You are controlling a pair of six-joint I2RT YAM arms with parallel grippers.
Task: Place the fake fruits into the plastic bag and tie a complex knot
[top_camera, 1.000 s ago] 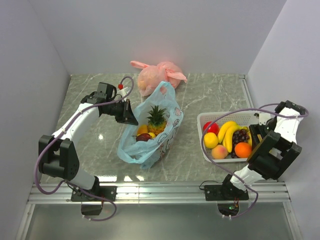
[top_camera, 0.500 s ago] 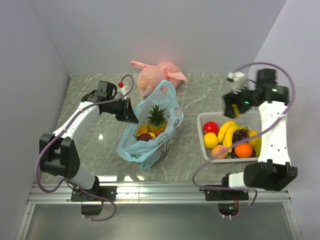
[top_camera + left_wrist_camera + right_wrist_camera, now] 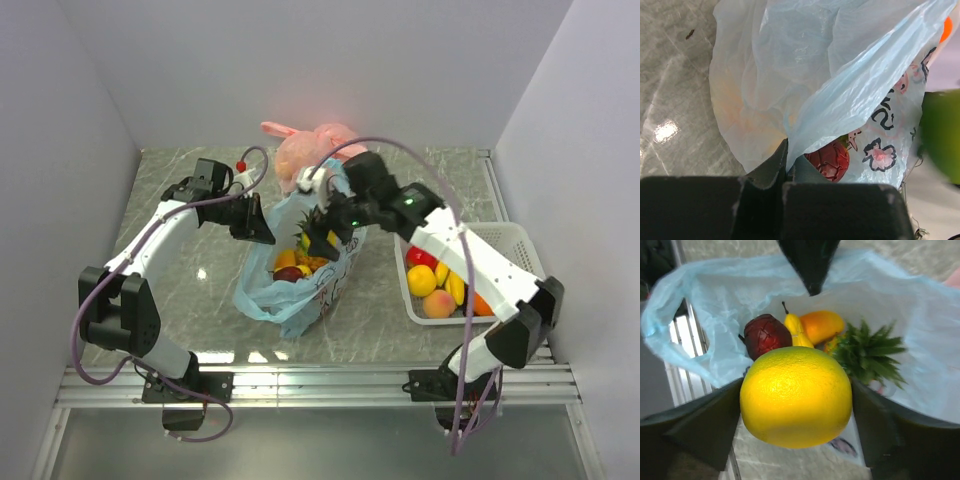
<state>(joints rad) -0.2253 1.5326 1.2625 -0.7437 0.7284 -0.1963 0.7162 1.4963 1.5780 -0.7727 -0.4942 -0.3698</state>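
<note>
The light-blue printed plastic bag (image 3: pixel 300 290) lies open in the middle of the table, with a pineapple (image 3: pixel 867 347), a dark red fruit (image 3: pixel 764 334), a small yellow pear and an orange fruit inside. My left gripper (image 3: pixel 262 232) is shut on the bag's left rim (image 3: pixel 790 125) and holds it up. My right gripper (image 3: pixel 322 238) hangs over the bag's mouth, shut on a big yellow citrus fruit (image 3: pixel 796 396). More fruits (image 3: pixel 432 285) lie in the white basket (image 3: pixel 505 240) on the right.
A knotted pink-orange bag (image 3: pixel 312 150) sits at the back, just behind the blue bag. The walls close in on the left, back and right. The right arm stretches across the basket.
My right arm has swung from the basket at the right, up and across to above the blue bag, carrying the yellow fruit. The left gripper has stayed on the bag's rim.
</note>
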